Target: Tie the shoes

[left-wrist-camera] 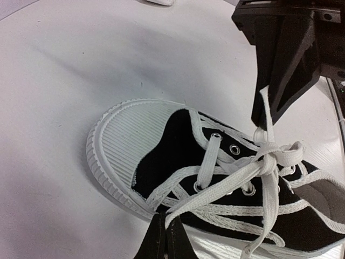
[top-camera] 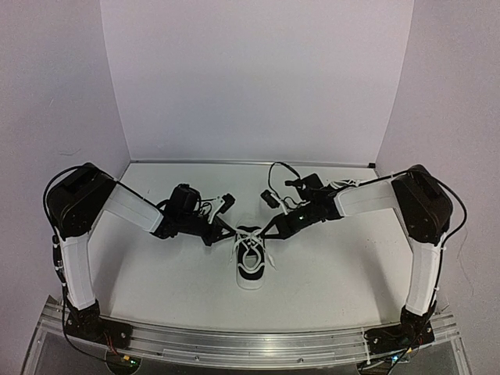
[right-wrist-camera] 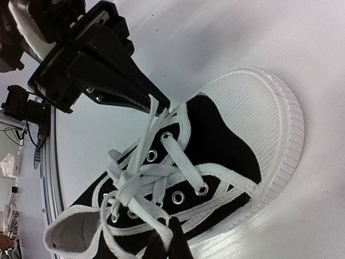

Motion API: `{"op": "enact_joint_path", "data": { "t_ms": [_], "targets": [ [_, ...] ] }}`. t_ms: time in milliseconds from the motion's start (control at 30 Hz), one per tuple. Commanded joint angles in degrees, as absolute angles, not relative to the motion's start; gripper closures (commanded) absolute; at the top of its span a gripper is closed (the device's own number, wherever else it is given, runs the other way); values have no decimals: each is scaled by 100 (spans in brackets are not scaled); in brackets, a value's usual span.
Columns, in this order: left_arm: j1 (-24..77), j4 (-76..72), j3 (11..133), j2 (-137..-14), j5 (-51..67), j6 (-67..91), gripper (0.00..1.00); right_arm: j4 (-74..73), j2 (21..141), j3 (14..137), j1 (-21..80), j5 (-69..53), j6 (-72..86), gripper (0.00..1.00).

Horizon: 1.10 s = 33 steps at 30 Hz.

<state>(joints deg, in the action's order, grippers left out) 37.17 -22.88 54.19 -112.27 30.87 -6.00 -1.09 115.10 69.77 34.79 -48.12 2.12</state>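
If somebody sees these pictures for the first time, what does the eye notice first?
A black shoe with white laces sits in the middle of the white table. The left gripper and the right gripper meet over it from either side. Each is shut on the laces, which run taut from a crossing above the eyelets.

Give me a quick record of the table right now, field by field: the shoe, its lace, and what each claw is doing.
shoes in view: two
shoe: black with a white sole, upright on the table, between the two arms
lace: white, knotted over the tongue, strands running out to both claws
left claw: shut on a lace strand
right claw: shut on another lace strand
bow: none clearly finished
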Motion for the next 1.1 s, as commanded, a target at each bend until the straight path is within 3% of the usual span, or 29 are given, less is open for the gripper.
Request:
{"op": "enact_joint_path", "data": {
  "t_ms": [0, 1067],
  "targets": [
    [3643, -2339, 5250, -10747, 2606, -558, 100, -219, 10864, 6700, 3299, -4361, 385, 100],
    [3512, -2103, 4750, -10586, 1504, -299, 100, -308, 10952, 5787, 2926, -3399, 666, 100]
  ]
}}
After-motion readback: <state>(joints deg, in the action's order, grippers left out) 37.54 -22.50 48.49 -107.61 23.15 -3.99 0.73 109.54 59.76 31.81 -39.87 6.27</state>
